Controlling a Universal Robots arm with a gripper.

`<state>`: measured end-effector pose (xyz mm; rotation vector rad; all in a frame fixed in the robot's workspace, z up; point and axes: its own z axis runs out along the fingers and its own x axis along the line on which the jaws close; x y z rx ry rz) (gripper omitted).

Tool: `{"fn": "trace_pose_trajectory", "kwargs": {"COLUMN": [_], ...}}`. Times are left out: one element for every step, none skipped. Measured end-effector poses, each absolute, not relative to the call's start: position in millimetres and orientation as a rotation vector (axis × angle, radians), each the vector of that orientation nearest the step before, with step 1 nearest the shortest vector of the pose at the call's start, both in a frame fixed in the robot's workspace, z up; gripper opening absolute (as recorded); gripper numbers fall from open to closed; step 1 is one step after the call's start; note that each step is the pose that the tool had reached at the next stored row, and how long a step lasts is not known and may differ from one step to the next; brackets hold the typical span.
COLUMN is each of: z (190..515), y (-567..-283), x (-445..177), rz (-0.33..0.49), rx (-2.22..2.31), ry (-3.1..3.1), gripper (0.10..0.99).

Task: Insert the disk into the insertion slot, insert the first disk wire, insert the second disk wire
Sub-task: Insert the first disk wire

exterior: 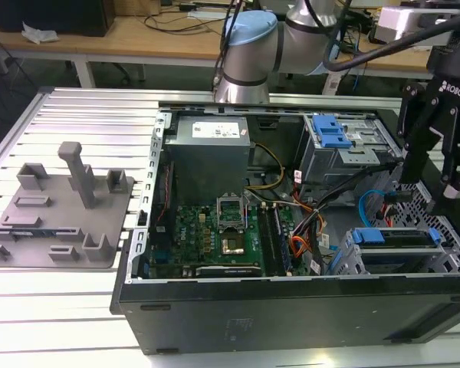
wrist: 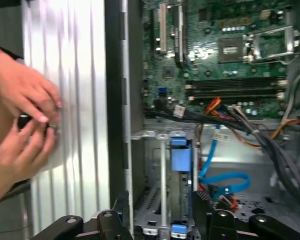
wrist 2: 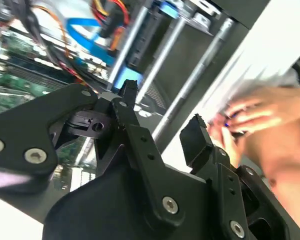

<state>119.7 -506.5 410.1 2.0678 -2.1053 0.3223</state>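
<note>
While the disk (exterior: 395,238) sits in the insertion slot (exterior: 346,262) at the computer case's (exterior: 291,314) near corner, the gripper (exterior: 429,188) hovers above that corner, jaws wide apart and empty.

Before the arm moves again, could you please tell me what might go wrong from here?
1. A person's hands are at the table right beside the case, close to the open gripper; a move could strike them.
2. The loose blue cable and wire bundle lie by the cage near the gripper; it could snag them.
</note>
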Motion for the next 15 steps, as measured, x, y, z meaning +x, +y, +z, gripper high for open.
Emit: {"fn": "trace_pose_trajectory", "kwargs": {"z": [410.2,410.3,410.2,410.2,410.2,409.7,409.0,408.6,408.3,405.9,402.1,399.3,396.7,395.5,394.5], "y": [-506.2,-505.7,-505.2,-502.5,-502.3,-498.2,-487.5,-481.1,-476.5,-469.4,-465.1,-464.4,-464.3,-464.3,-464.3], "x": [119.7,119.7,119.7,119.6,119.6,119.6,119.7,120.8,122.6,129.5,140.9,149.7,155.7,156.0,156.0], "rz": [0.341,0.362,0.378,0.419,0.42,0.427,0.434,0.435,0.435,0.435,0.435,0.435,0.435,0.433,0.429], "rx": [2.058,2.045,2.036,2.011,2.011,2.006,2.005,2.005,2.005,2.005,2.005,2.005,2.004,1.991,1.972], "ry": [-2.094,-2.081,-2.071,-2.045,-2.044,-2.04,-2.04,-2.04,-2.04,-2.04,-2.04,-2.04,-2.041,-2.051,-2.067], "gripper": [0.62,0.62,0.62,0.62,0.62,0.62,0.62,0.62,0.62,0.62,0.62,0.62,0.62,0.62,0.62]}}
